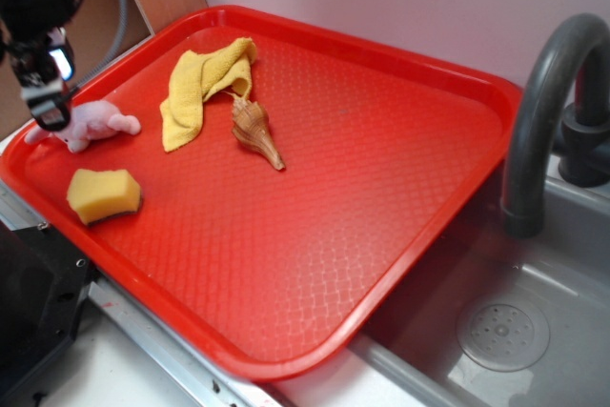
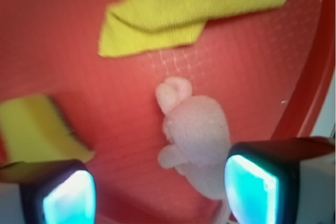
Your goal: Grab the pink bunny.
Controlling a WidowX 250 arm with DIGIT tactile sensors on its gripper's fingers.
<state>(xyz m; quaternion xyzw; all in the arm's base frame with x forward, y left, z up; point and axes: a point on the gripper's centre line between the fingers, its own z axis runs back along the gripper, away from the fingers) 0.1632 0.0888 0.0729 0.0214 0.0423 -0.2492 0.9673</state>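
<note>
I've got the gripper w/ fingers spread apart, nothing clamped, hanging above the pink bunny, which lies on the red tray near its left rim. Rel. to the bunny: yellow sponge sits just in front on the tray, yellow cloth lies to its right toward the back, and the seashell lies beside the cloth, further right.
</note>
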